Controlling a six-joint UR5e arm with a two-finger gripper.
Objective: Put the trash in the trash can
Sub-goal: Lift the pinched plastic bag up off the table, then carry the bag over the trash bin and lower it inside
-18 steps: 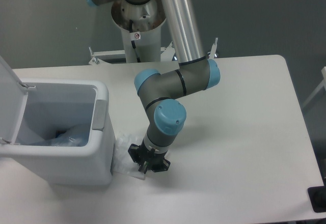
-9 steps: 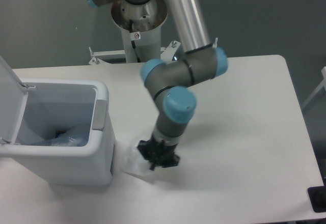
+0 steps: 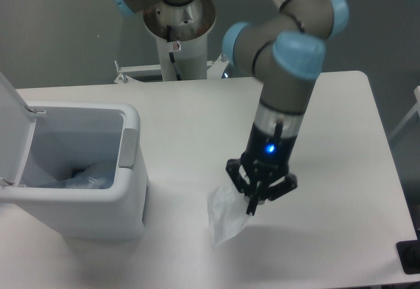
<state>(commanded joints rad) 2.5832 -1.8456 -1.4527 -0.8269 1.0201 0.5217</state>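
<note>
Crinkly packet pinched above the table, right of the trash can

The black gripper point(image 3: 252, 203) pinches the top of the packet point(image 3: 225, 215), a thin, wrinkled clear-white film hanging limp. The boxy, round-cornered white trash can point(image 3: 125, 197) stands open on the smooth white table point(image 3: 341, 138) (clear crumpled plastic point(image 3: 88, 176) lies inside).

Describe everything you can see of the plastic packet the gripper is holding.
The plastic packet is a crinkly, translucent white sheet, hanging from the gripper, which is shut on its upper right edge. It droops down and left, lifted off the table, to the right of the open trash can and not touching it. No green strip is discernible.
</note>
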